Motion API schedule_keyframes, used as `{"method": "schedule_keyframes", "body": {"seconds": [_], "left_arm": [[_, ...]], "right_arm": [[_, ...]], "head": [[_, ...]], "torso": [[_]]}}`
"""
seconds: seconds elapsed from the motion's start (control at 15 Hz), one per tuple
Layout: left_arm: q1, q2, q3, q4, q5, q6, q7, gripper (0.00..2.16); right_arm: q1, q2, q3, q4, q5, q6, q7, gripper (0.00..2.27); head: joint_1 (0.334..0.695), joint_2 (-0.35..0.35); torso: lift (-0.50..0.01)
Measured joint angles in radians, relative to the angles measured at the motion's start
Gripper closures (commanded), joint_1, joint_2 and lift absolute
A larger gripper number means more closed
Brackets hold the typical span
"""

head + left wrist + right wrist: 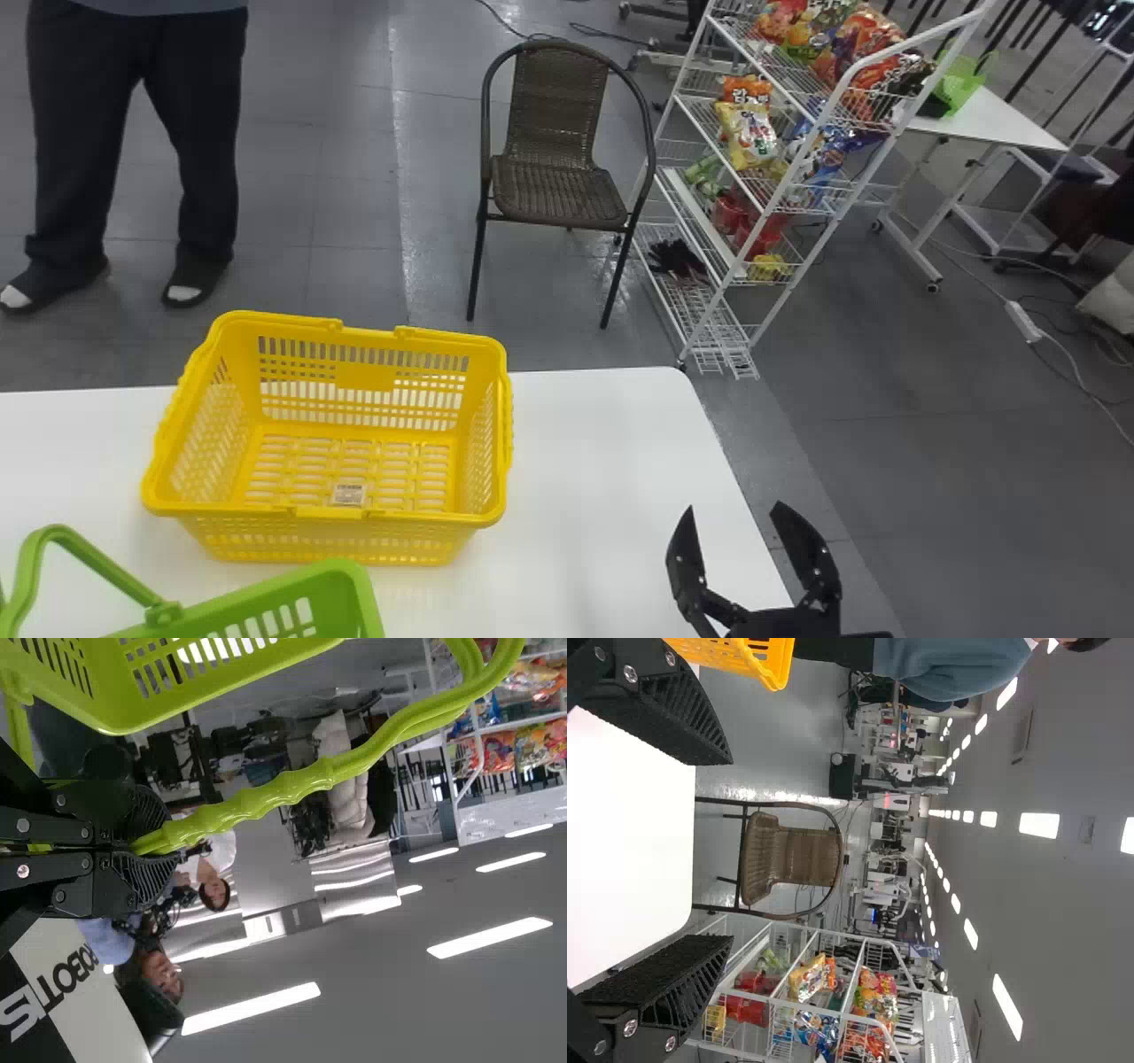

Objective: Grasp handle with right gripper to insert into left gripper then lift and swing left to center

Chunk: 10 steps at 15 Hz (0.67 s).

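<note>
Handle (283, 791): my left fingers (146, 881) are pinching it, likely for lifting the green basket (359, 594); right fingers (678, 713) are hovering spread, leaving room.

One basket (365, 376) stands on the table (585, 461) behind a second basket (292, 582), a chair (558, 190) beyond.

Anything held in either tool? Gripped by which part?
Left tool holds the green basket by its handle, clamped at the wavy grip section. Right tool is open, holding nothing.
</note>
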Motion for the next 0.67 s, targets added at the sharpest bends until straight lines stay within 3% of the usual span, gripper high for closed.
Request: {"method": "schedule_keyframes", "body": {"seconds": [0.33,0.67], "left_arm": [[-0.077,-0.080,-0.151,-0.012,-0.089,0.000,0.004,1.98],[-0.153,-0.099,-0.301,0.007,-0.229,0.000,-0.015,1.97]], "right_arm": [[0.000,0.001,0.004,0.000,0.000,-0.002,0.000,0.11],[0.001,0.001,0.006,-0.002,0.000,-0.002,0.001,0.11]], "head": [[0.695,-0.350],[0.695,-0.350]], "torso": [[0.000],[0.000]]}}
